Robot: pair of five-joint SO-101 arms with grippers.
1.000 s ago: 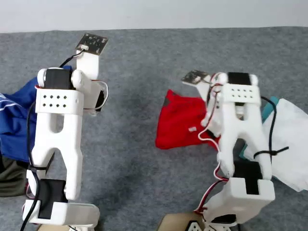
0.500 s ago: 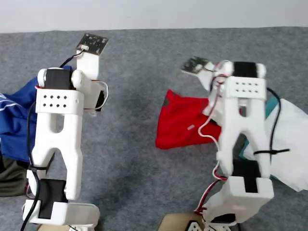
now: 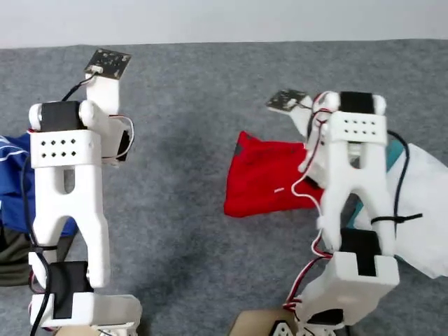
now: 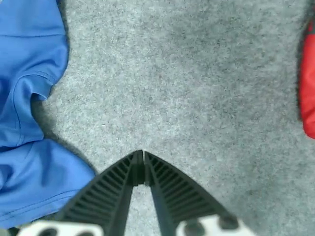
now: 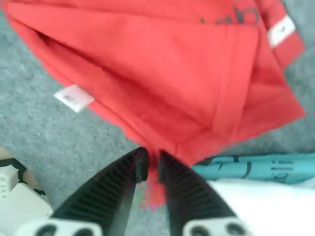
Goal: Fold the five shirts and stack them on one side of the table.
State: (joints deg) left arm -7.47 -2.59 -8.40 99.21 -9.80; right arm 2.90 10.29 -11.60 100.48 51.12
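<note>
The left tool (image 4: 143, 168), its ribbed black fingers (image 4: 113, 191) pressed together on nothing, is hovering over the grey carpeted surface (image 4: 197, 73), just beside the crumpled blue fabric shirt (image 4: 24, 98). The right tool (image 5: 150, 169) is pinching an edge of the red fabric shirt (image 5: 162, 73), which is lying bunched near the middle of the surface. A teal shirt (image 5: 246, 167) and a white shirt (image 3: 427, 203) are lying just beside the red one, and a dark olive garment (image 3: 14, 262) is lying by the blue shirt.

High view over table (image 3: 196, 140), wrist views close, facing down; red shirt (image 3: 262, 178) shared
</note>
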